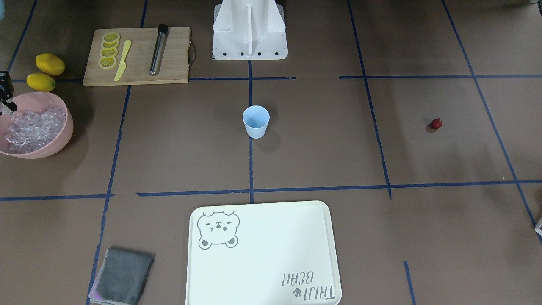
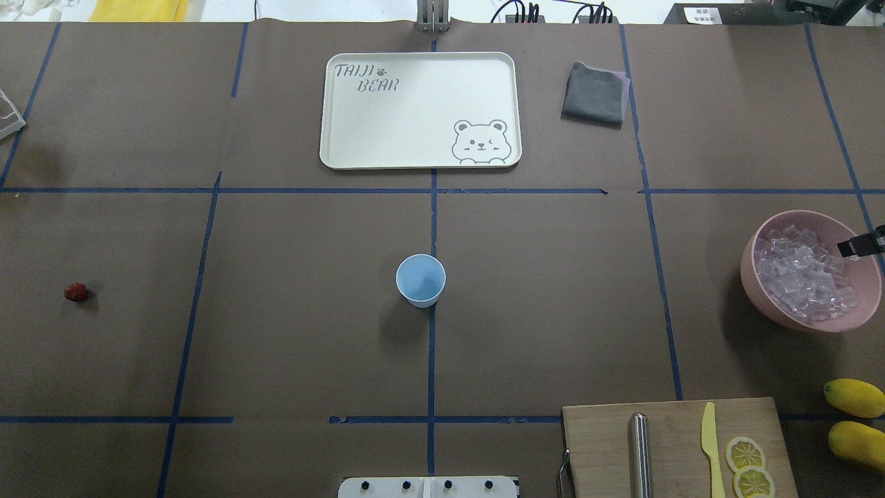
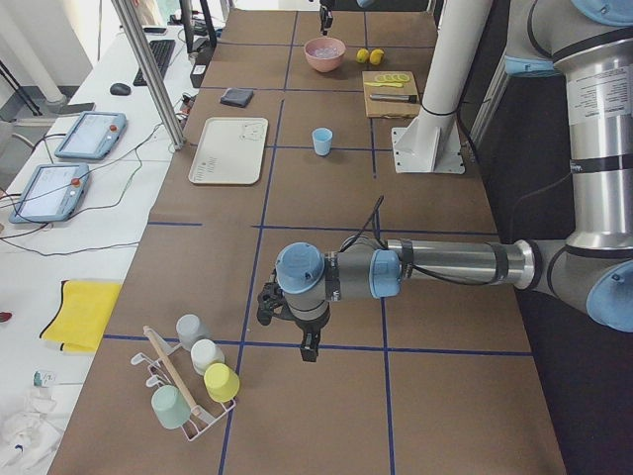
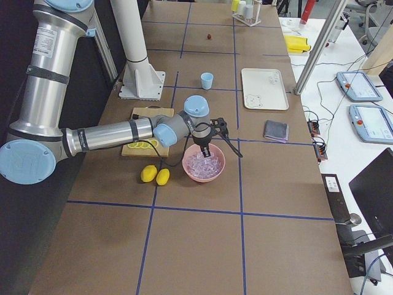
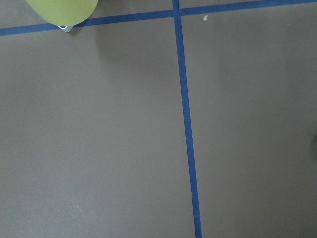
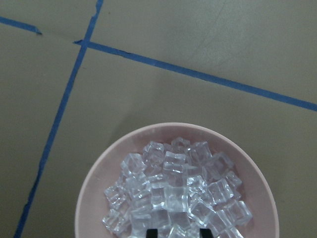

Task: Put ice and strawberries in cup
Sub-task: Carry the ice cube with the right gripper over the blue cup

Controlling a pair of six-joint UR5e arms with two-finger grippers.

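The pale blue cup stands upright and empty at the table's middle. One dark red strawberry lies alone on the robot's left side. The ice fills a pink bowl on the robot's right side. My right gripper hangs just over the ice, its two fingertips apart, open. My left gripper hovers low over bare table far from the cup, and I cannot tell whether it is open or shut.
A wooden cutting board with lemon slices, a yellow knife and a metal rod lies beside two lemons. A white tray and a grey cloth sit across the table. A rack of cups stands near the left gripper.
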